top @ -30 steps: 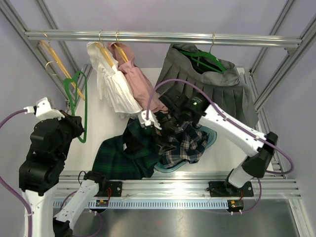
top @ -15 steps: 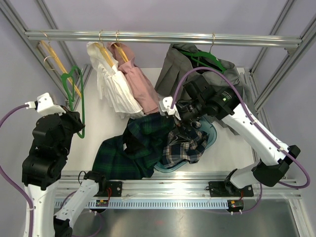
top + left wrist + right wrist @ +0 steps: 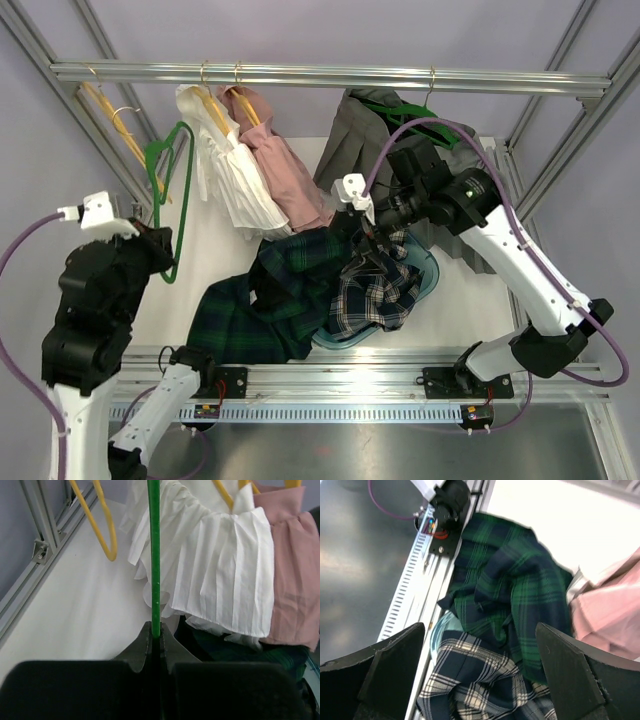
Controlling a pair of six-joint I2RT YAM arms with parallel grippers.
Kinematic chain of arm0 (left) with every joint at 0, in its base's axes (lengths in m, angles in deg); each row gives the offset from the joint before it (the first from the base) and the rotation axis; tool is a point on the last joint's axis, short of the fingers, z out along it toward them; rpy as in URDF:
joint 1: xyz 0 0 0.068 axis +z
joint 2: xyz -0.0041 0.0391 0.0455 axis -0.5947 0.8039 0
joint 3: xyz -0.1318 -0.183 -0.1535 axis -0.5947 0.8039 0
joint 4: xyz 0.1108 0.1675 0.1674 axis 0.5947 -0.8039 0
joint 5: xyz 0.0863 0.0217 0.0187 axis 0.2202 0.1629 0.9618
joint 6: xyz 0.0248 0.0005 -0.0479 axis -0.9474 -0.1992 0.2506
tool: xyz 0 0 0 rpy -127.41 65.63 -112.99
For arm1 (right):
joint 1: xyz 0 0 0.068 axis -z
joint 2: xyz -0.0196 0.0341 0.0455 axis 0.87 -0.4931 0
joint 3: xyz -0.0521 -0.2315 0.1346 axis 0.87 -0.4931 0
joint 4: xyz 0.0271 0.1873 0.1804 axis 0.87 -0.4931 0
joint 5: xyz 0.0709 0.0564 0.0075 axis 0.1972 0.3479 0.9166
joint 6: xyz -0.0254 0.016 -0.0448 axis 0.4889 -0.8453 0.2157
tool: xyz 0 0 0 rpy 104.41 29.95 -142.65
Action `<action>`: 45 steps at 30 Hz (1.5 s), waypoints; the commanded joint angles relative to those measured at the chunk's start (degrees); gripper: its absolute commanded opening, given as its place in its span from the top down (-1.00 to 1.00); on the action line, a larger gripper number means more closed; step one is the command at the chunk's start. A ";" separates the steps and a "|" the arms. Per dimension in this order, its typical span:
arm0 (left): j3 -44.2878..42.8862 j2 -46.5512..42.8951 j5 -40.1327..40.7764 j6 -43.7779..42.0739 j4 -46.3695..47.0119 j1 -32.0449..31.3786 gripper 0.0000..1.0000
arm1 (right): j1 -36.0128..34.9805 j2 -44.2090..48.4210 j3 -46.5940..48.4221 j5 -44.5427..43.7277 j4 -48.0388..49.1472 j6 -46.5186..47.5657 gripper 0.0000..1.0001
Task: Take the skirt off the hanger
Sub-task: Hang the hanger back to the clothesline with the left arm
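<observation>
Grips bare hanger (image 3: pixel 155 555) in clamped left pincer (image 3: pixel 156 632), spreads right pincer (image 3: pixel 480 625) empty over skirt (image 3: pixel 290 290), seemingly freed, on table (image 3: pixel 215 250).

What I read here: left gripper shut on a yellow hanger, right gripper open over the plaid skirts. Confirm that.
Wrong on colour: the left wrist view shows the left gripper shut on a green hanger, not a yellow one. The right gripper is open over the plaid skirts, as stated.
</observation>
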 commanded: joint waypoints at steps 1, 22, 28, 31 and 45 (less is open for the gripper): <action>-2.58 -6.27 -5.85 -4.22 -0.75 -0.01 1.00 | 0.65 2.01 5.47 7.17 -1.79 6.66 -0.99; -3.56 -8.83 -67.02 -24.79 -2.45 12.64 1.00 | 0.56 -13.01 35.27 7.81 31.67 -42.77 -0.99; 1.01 -9.62 -72.83 -18.84 6.69 15.02 1.00 | -0.75 -15.21 32.81 6.22 41.35 -57.20 -0.97; 2.42 -10.15 -73.54 -17.42 8.01 15.02 1.00 | -3.30 -16.36 33.86 4.73 40.92 -56.51 -0.96; 6.20 -11.29 -72.93 -17.06 8.54 15.11 1.00 | -7.35 -20.40 36.50 7.17 45.39 -60.54 0.13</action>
